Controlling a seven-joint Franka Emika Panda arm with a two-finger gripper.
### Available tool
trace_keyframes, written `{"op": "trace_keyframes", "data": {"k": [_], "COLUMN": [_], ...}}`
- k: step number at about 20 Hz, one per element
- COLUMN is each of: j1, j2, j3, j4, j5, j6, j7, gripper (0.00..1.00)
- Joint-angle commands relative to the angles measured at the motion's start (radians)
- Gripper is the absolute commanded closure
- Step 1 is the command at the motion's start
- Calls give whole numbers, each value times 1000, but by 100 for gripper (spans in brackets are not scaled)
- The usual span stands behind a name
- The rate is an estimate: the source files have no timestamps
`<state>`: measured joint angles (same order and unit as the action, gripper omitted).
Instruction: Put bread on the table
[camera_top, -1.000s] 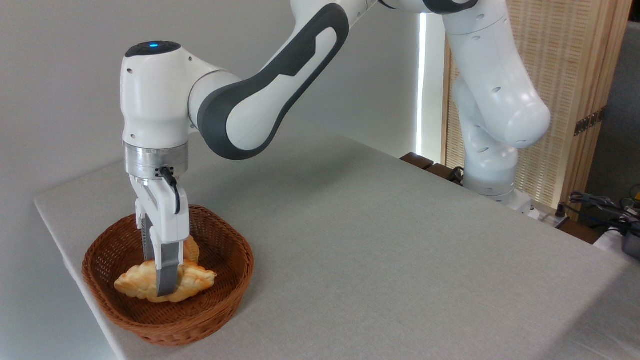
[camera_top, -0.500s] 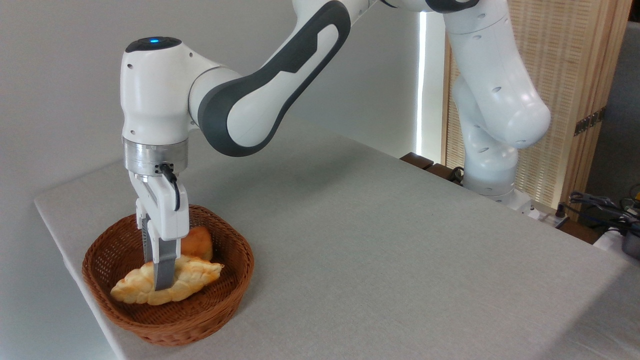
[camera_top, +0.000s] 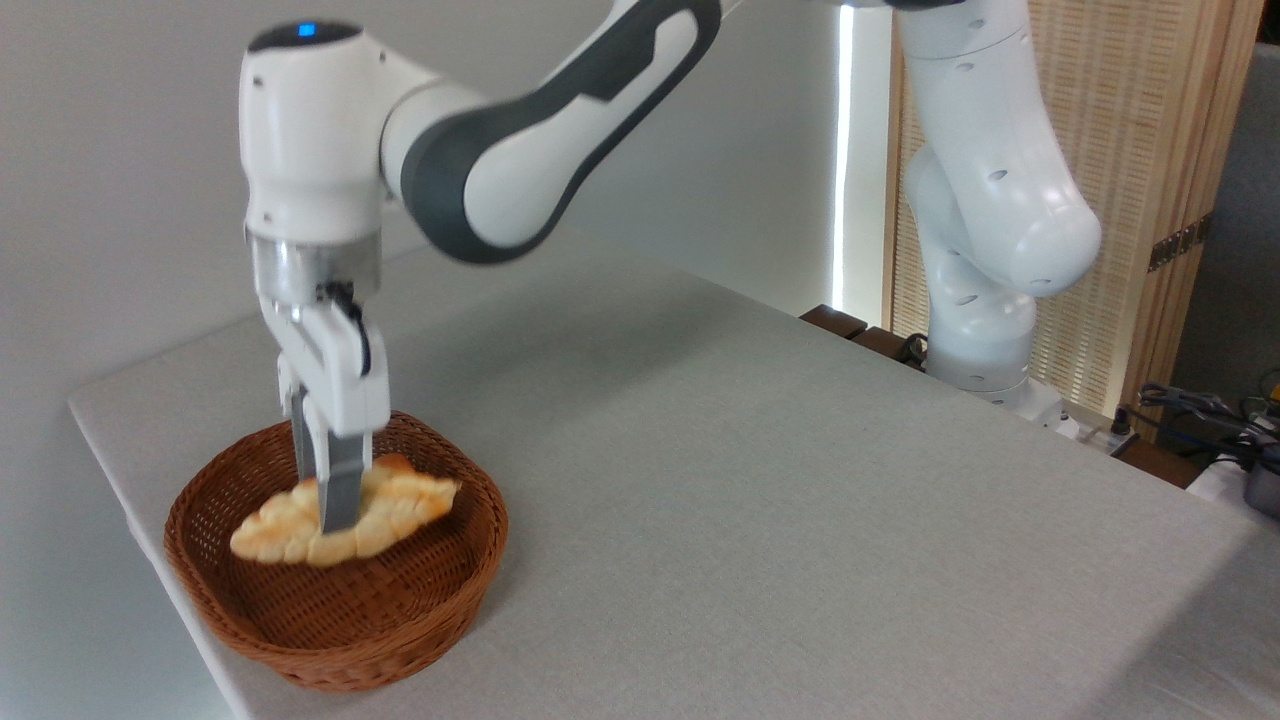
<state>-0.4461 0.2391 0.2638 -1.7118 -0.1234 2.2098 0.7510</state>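
Gripping the bread (camera_top: 345, 516) mid-length, the gripper (camera_top: 338, 520) has its fingers clamped on it above the basket (camera_top: 440, 620). Risk: soft pastry tilts, could slip out before reaching table (camera_top: 800, 500).

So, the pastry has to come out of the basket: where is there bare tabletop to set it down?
The table is bare from the wicker basket's right rim across to the arm's base and the near edge. A narrower bare strip lies behind the basket. It is crowded only inside the basket, where the tool holds the bread.
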Motion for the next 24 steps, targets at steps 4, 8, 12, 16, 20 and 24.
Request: {"op": "trace_keyframes", "data": {"k": [4, 8, 12, 16, 20, 24], "j1": [-2, -9, -23, -48, -63, -63], "j2": [-136, -207, -294, -307, -271, -261], "j3": [9, 3, 0, -2, -2, -2], "j4": [-8, -40, -158, -271, -270, -270], "j5": [-21, -19, -10, -9, -4, -4], "j6": [-194, -378, -424, -424, -386, -329], "j7": [-19, -130, -131, -225, -231, -228], "gripper": [62, 55, 49, 8, 0, 0]}}
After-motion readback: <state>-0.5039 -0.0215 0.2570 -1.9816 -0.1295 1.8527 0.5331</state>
